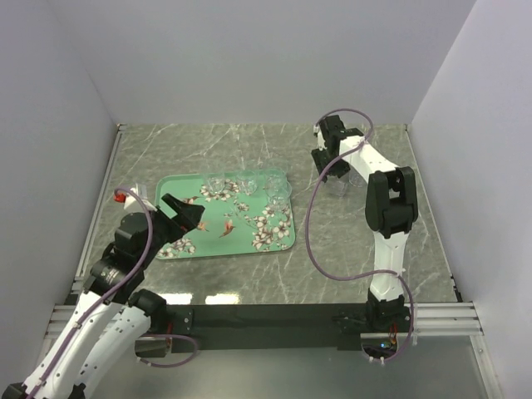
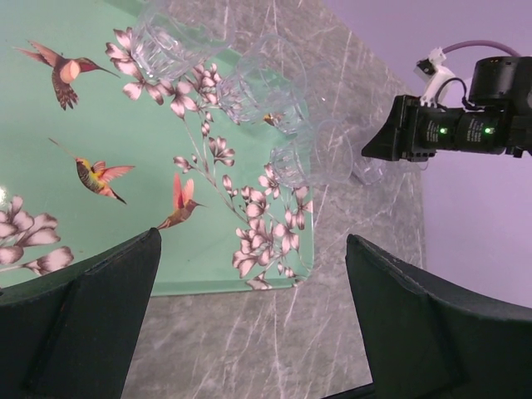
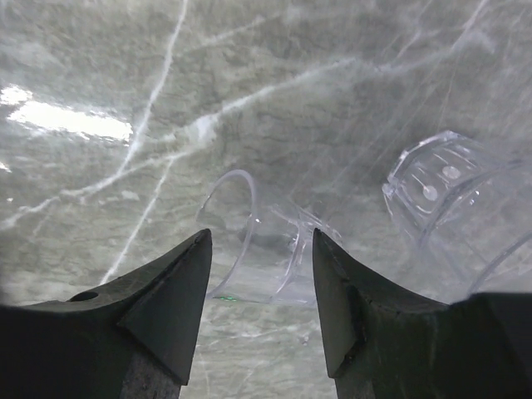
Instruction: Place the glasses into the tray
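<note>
top external view, from my console: the grey-green marble table (image 1: 249, 141) fills the walled cell. the mint-green tray (image 1: 241, 237) lies left of centre on it, long axis running left to right, the right end a touch farther from the arm bases.

the left claw (image 1: 198, 220) hangs over the tray's near-left part, pointing right along that axis. in the left wrist view its jaws stand wide apart and hold nothing, with printed birds and blossoms showing between the dark fingers (image 2: 83, 316).

the right claw (image 3: 262, 237) is out over bare marble, well to the right of the tray. its jaws are parted to a middling gap, and it grips nothing that i can see.

at least three of the glasses (image 1: 247, 184) stand in a row along the tray's far edge, apparently upright.

one glass (image 3: 274, 266) lies on its side on the marble just beyond the right claw's tips. its long axis runs across the gap and its mouth faces the left-hand finger. whether either finger touches it, i cannot tell.

a second glass (image 3: 449, 191), faceted, sits off to the right of it, upright with its mouth toward the lens.
</note>
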You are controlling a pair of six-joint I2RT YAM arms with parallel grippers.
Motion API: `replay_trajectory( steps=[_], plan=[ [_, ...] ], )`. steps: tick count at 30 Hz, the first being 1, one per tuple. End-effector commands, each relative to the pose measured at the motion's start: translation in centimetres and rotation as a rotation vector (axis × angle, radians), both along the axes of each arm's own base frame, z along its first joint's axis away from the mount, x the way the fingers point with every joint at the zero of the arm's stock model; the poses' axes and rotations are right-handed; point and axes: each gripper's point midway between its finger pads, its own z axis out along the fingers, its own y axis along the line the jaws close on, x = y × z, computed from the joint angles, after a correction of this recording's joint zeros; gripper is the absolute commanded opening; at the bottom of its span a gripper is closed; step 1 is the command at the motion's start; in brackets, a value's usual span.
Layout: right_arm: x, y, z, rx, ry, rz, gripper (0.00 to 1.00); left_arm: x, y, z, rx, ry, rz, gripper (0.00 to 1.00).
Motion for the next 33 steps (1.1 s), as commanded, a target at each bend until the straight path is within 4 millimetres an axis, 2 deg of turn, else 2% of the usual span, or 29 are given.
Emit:
replay_trajectory(
  steps=[1,14,26,33],
  plan=[
    [-0.6,-1.0,2.4,-0.048,-0.038,0.000,0.58,-0.2,0.0,0.9,-0.028,-0.036,-0.001,1.00],
    [-2.1,-1.9,3.5,-0.216,-0.061,0.054,0.51,-0.5,0.2,1.0,-0.037,-0.051,0.001,0.99],
    [-2.5,-2.2,3.1,-0.378,-0.091,0.134,0.45,-1.0,0.6,1.2,-0.036,-0.060,0.011,0.99],
    [-2.1,-2.2,3.1,-0.452,-0.136,0.162,0.40,-1.4,0.9,1.3,-0.043,-0.069,0.020,1.00]
  ],
)
